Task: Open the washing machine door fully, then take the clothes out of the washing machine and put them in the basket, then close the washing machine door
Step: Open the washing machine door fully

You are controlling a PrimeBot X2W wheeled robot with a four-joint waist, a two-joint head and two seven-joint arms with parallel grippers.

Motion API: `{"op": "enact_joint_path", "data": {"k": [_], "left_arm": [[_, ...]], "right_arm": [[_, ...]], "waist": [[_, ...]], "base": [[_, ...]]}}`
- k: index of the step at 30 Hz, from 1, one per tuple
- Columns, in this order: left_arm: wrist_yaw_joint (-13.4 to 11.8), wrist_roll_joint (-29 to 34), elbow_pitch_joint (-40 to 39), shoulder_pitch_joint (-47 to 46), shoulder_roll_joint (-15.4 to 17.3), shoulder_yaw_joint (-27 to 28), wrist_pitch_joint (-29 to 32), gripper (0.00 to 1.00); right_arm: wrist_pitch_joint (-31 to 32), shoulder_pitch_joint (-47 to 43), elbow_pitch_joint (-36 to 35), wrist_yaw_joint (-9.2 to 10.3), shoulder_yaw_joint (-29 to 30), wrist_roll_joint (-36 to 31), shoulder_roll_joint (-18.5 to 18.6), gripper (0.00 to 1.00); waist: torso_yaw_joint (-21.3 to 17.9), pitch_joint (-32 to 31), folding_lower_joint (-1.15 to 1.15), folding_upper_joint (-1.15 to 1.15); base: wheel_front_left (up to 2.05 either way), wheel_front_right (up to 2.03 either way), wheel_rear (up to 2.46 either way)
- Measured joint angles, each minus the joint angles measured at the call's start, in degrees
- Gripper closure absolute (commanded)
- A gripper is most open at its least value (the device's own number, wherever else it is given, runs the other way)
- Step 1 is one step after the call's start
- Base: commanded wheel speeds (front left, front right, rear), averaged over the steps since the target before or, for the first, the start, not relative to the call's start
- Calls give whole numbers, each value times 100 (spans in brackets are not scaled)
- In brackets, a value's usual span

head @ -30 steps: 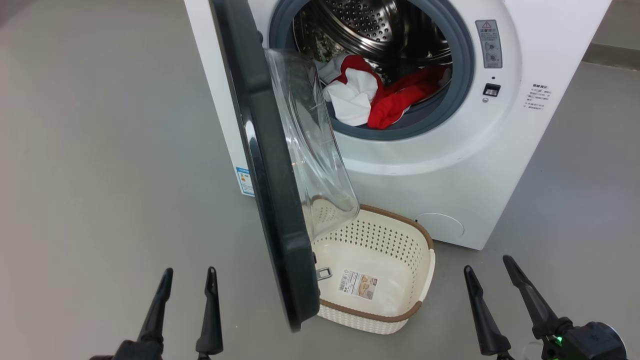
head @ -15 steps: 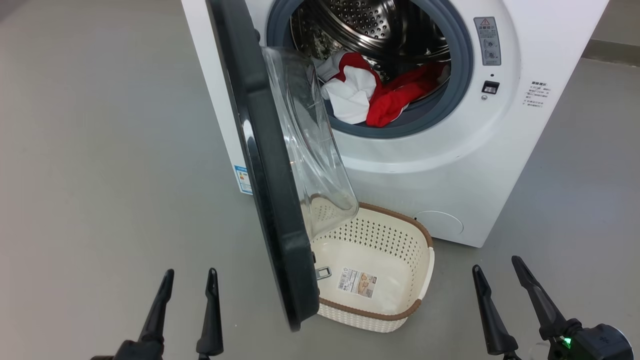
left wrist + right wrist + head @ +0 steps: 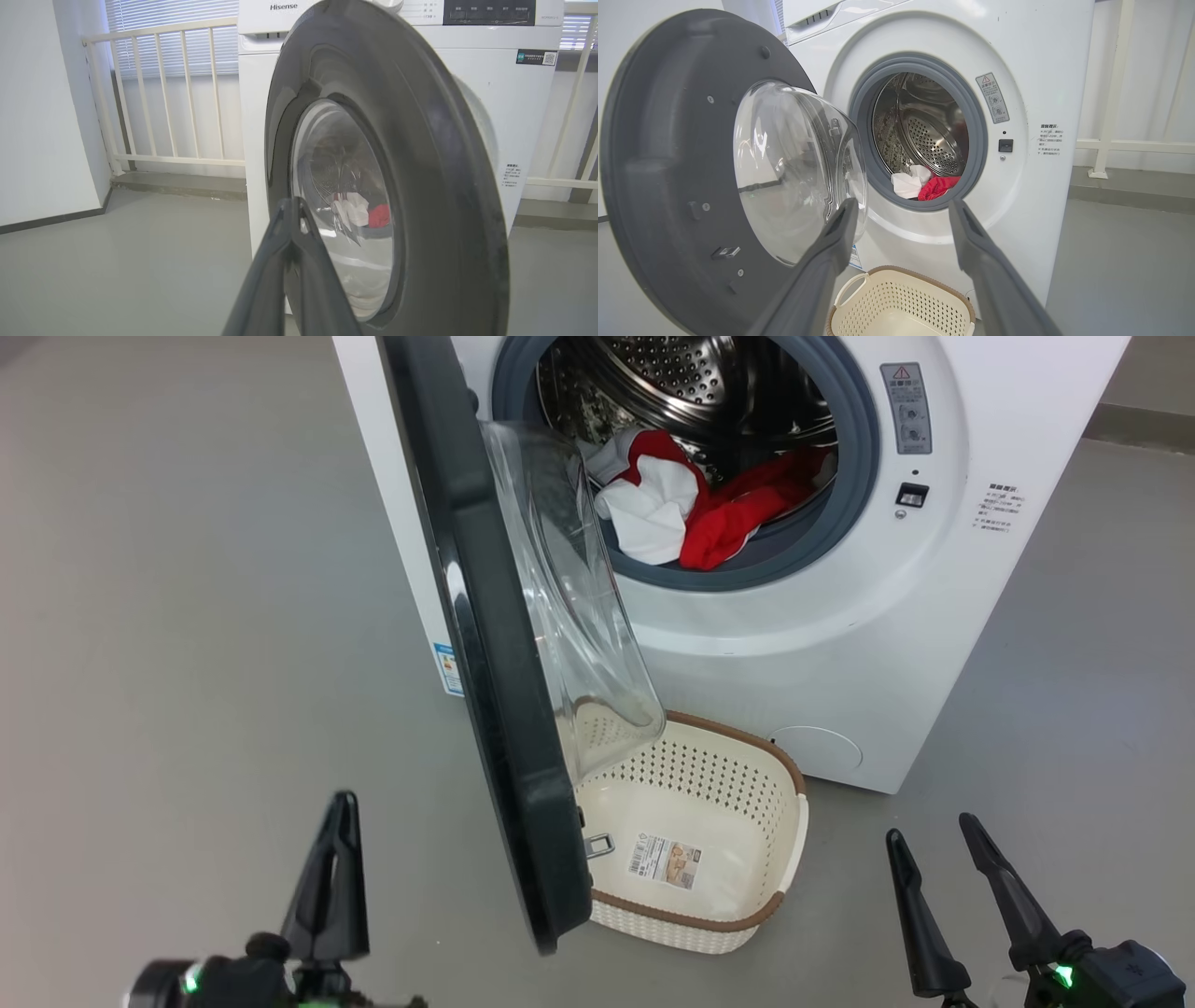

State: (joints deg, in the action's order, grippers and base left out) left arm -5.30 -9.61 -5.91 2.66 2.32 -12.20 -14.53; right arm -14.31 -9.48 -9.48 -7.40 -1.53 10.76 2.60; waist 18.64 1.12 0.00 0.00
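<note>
The white washing machine (image 3: 840, 644) stands ahead with its door (image 3: 495, 663) swung out toward me, edge-on, its glass bowl (image 3: 569, 588) facing the drum. Red and white clothes (image 3: 691, 513) lie in the steel drum's front. The cream basket (image 3: 747, 739) sits on the floor under the door, empty except for a paper label. My left gripper (image 3: 344, 803) is shut on nothing, left of the door's lower rim; the left wrist view has its tips (image 3: 292, 205) before the door's outer face (image 3: 420, 163). My right gripper (image 3: 931, 828) stands open, right of the basket, aimed at the drum opening (image 3: 902, 205).
Grey floor (image 3: 187, 616) spreads wide on the left and right of the machine. A white railing (image 3: 163, 93) and a white wall (image 3: 42, 116) stand behind and left of it. A raised step (image 3: 1129, 186) runs along the back.
My left gripper has gone from open to shut, turned, and risen toward the door's lower rim. The right gripper has barely moved. The camera shifted slightly.
</note>
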Motion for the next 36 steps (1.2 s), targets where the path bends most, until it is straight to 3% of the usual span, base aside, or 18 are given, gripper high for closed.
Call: {"op": "enact_joint_path", "data": {"k": [12,18,26,36], "left_arm": [[-105,554,-1610,-187,11,-122,-2,100],[83,651,-1968,-243,35,-593,-27,100],[458,630,-1723,-462,43,-1428,134,100],[444,445,-794,-631,52,-1716,657,100]], "right_arm": [[0,0,36,0,-24,58,-1,0],[-1,-1,46,0,-32,77,-2,0],[-1,-3,49,0,-104,137,-2,0],[-1,-1,48,0,-134,137,-5,0]], "waist": [[-101,-75,0,0],[-181,-117,0,0],[-306,-132,0,0],[-560,-49,0,0]], "base": [[0,0,0],[0,0,0],[0,0,0],[0,0,0]]}}
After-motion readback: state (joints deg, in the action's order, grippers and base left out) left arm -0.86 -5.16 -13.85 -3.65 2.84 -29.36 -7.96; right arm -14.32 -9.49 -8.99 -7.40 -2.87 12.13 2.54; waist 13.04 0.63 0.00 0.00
